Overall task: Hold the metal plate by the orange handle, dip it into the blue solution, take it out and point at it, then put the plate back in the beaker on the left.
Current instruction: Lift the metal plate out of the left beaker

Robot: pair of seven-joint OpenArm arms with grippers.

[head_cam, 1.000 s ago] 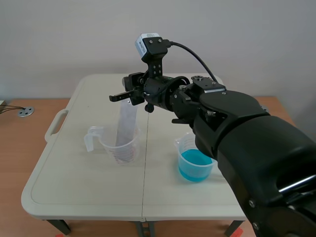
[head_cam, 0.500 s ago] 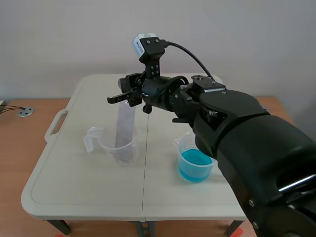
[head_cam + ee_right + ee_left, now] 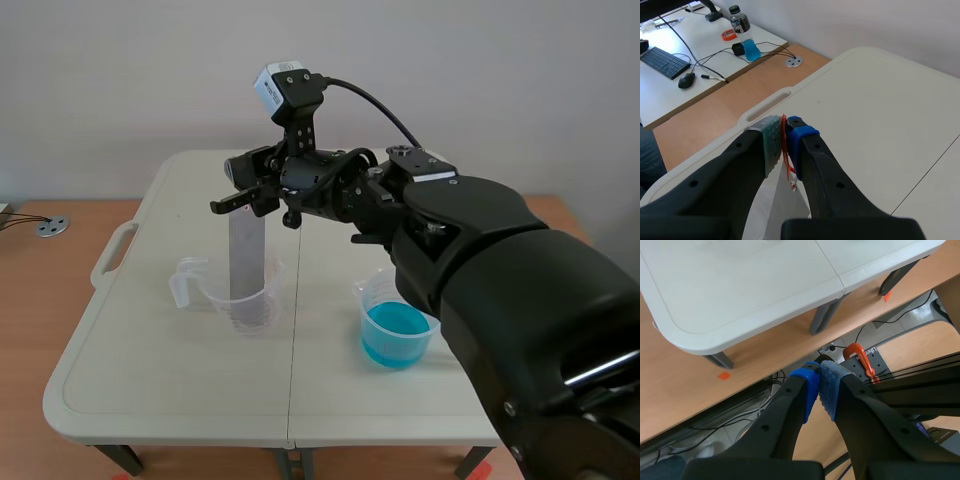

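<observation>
Over the left beaker [image 3: 240,300], pinching the plate's [image 3: 245,255] orange handle [image 3: 786,160] in the right gripper [image 3: 784,131], lower end inside the beaker. Holding the left gripper [image 3: 818,385] closed on nothing, off the table [image 3: 150,340]. Could tip the light beaker if dragged sideways against its rim.
</observation>
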